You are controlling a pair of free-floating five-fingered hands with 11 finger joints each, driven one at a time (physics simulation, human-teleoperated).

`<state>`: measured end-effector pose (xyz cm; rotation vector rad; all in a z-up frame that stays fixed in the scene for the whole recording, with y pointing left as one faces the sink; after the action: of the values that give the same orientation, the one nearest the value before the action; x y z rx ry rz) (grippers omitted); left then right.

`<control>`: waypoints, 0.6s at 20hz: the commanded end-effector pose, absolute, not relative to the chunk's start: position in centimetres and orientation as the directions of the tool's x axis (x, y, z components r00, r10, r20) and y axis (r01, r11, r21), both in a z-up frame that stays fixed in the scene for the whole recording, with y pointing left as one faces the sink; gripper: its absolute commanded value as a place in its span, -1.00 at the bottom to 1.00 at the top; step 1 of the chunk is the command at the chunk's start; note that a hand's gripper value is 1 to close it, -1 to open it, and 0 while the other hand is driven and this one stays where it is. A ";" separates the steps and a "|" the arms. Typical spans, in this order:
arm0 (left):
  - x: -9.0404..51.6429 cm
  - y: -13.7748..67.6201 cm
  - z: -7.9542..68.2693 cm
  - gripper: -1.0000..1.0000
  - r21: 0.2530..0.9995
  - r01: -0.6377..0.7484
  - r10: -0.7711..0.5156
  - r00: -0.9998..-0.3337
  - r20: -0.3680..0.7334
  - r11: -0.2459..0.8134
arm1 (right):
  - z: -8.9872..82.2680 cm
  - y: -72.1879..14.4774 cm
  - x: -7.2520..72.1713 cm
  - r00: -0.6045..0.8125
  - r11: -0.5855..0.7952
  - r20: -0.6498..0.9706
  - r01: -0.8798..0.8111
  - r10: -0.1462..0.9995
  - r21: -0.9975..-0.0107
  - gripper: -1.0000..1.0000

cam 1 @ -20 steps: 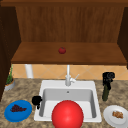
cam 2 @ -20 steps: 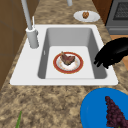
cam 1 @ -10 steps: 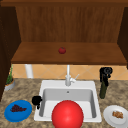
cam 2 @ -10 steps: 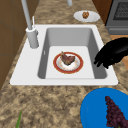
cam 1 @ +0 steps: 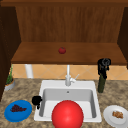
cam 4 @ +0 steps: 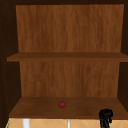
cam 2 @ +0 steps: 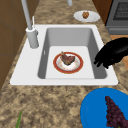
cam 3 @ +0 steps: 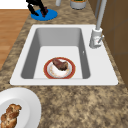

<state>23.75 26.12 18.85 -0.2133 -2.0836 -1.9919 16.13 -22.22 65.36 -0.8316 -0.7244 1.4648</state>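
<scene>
My right hand point(cam 1: 103, 65) hangs at the back right of the counter, just under the shelf edge. Its fingers curl down onto the top of a dark green bottle point(cam 1: 101, 85) that hangs in the air in their grip. That hand point(cam 4: 105, 116) also shows low in the upper view. My left hand point(cam 1: 37, 100) floats over the sink's left rim with relaxed fingers pointing down, holding nothing. It point(cam 2: 112, 53) is beside the blue plate point(cam 2: 100, 110) of dark grapes point(cam 2: 115, 113). In the basin lies a red-rimmed plate point(cam 2: 68, 63) with a piece of meat point(cam 2: 67, 59).
A small red fruit point(cam 1: 62, 50) lies on the lower shelf point(cam 1: 37, 56). The faucet point(cam 1: 68, 77) rises behind the white sink point(cam 1: 45, 86). A white plate point(cam 1: 111, 117) with bread point(cam 1: 117, 114) sits front right. A potted plant point(cam 1: 9, 81) stands far left.
My right hand has crept slightly upward with the bottle. The left hand and the plates stay where they were.
</scene>
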 end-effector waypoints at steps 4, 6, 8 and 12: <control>23.7 26.1 18.9 0.00 0.960 0.276 -0.067 -0.958 0.279 0.054 | 70.8 -20.8 15.8 0.000 -0.092 -0.110 -0.544 0.994 -0.834 1.00; 23.7 26.1 18.9 0.00 0.960 0.276 -0.067 -0.958 0.279 0.054 | 72.4 -20.2 15.7 0.000 -0.094 -0.112 -0.546 0.994 -0.832 1.00; 23.7 26.1 18.9 0.00 0.960 0.276 -0.067 -0.958 0.279 0.054 | 74.0 -19.7 15.6 0.000 -0.101 -0.121 -0.548 0.993 -0.830 1.00; 23.7 26.1 18.9 0.00 0.960 0.276 -0.067 -0.958 0.279 0.054 | 77.0 -18.1 16.6 0.001 -0.114 -0.137 -0.550 0.991 -0.827 1.00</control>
<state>23.75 26.12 18.85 -0.2133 -2.0836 -1.9919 15.79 -19.37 74.86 -0.8491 -0.6981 1.4792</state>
